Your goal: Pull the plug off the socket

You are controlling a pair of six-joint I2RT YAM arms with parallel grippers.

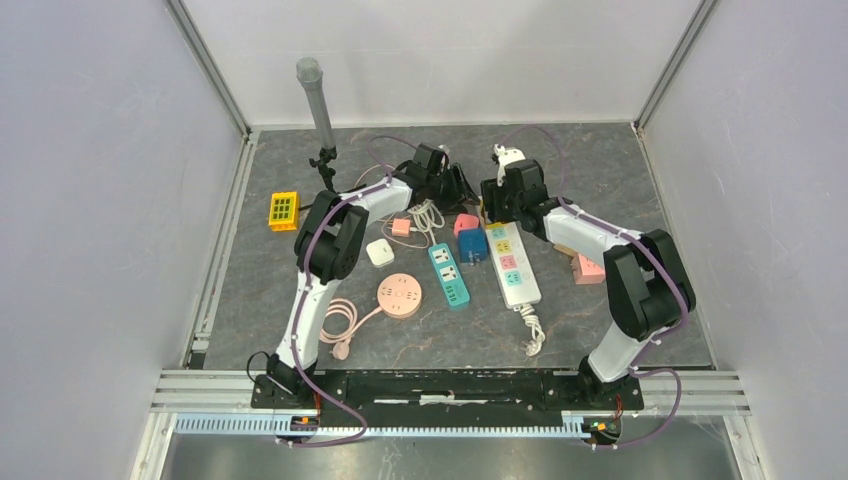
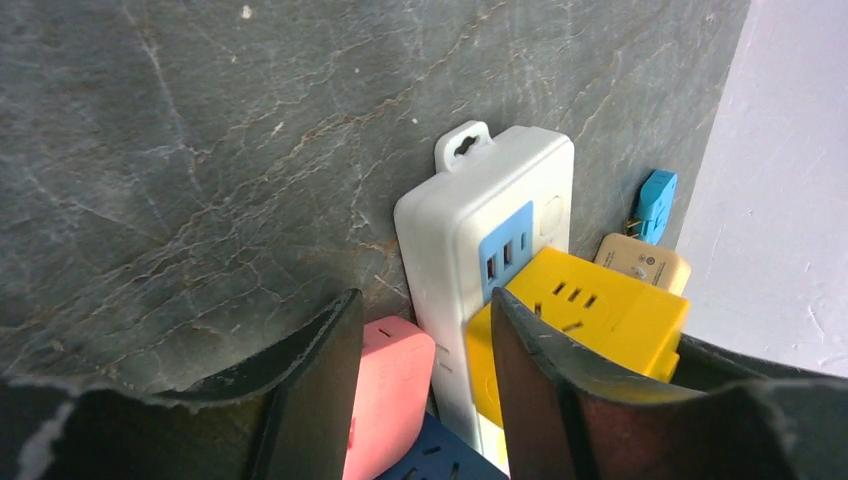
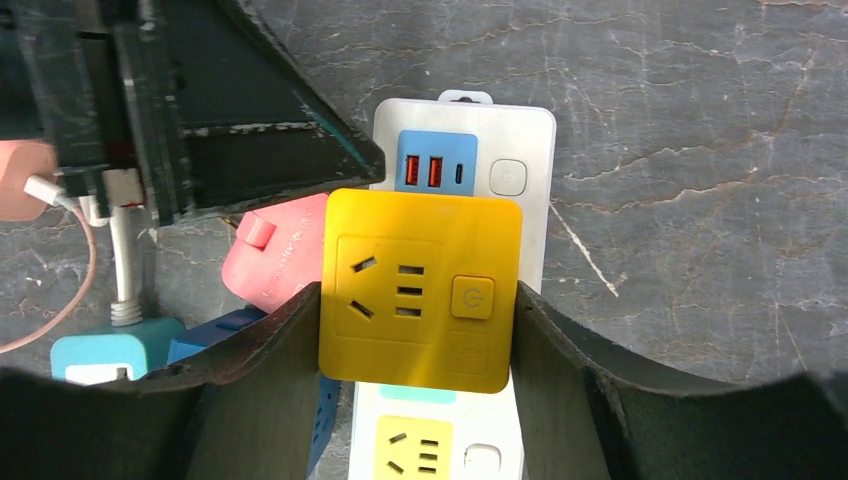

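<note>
A yellow cube plug (image 3: 425,235) sits plugged into the white socket strip (image 3: 520,150), just below the strip's blue USB panel. My right gripper (image 3: 418,292) is shut on the plug, one finger flat against each side. In the top view the right gripper (image 1: 503,205) hides the plug, and the strip (image 1: 515,270) runs toward the near side. My left gripper (image 2: 424,298) stands open beside the plug (image 2: 600,310). It straddles a pink adapter (image 2: 395,390) and the left edge of the strip (image 2: 450,230), and its right finger (image 2: 530,380) is over the strip.
A dark blue adapter (image 2: 440,455) lies by the pink one. To the right of the strip lie a beige adapter (image 2: 640,262) and a small blue plug (image 2: 655,200). On the mat are a teal strip (image 1: 449,275), a round pink strip (image 1: 401,296), a white cube (image 1: 379,252), a yellow block (image 1: 284,210) and a grey pole (image 1: 316,100).
</note>
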